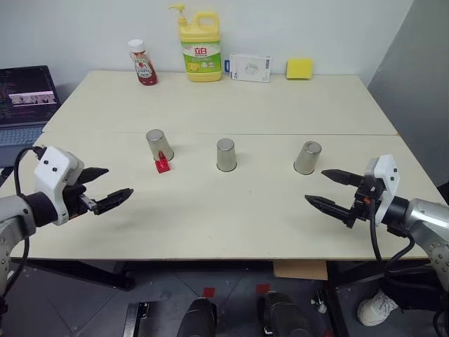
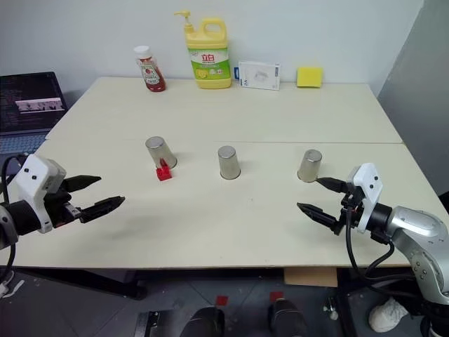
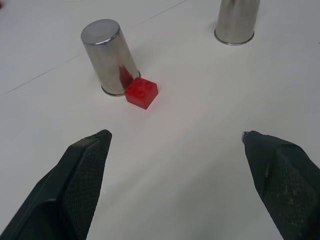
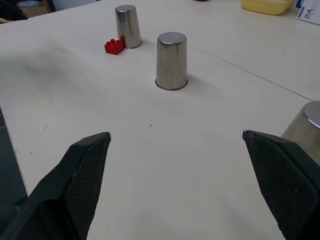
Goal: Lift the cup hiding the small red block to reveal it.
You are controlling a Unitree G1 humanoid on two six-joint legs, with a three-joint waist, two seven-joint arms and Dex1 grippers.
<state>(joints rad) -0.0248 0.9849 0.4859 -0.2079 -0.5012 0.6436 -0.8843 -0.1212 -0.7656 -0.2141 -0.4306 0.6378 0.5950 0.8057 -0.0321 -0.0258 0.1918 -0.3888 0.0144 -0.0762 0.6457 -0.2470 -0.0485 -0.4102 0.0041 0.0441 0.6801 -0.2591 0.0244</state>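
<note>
Left tool (image 1: 112,187), jaws apart, sits lower left of frame; red block (image 1: 163,166) beside left cup (image 1: 159,144) lies up-right, nearer it than the open right tool (image 1: 326,189).

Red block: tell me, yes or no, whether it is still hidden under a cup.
No: the red block sits in the open on the table, right beside the upturned left cup.
</note>
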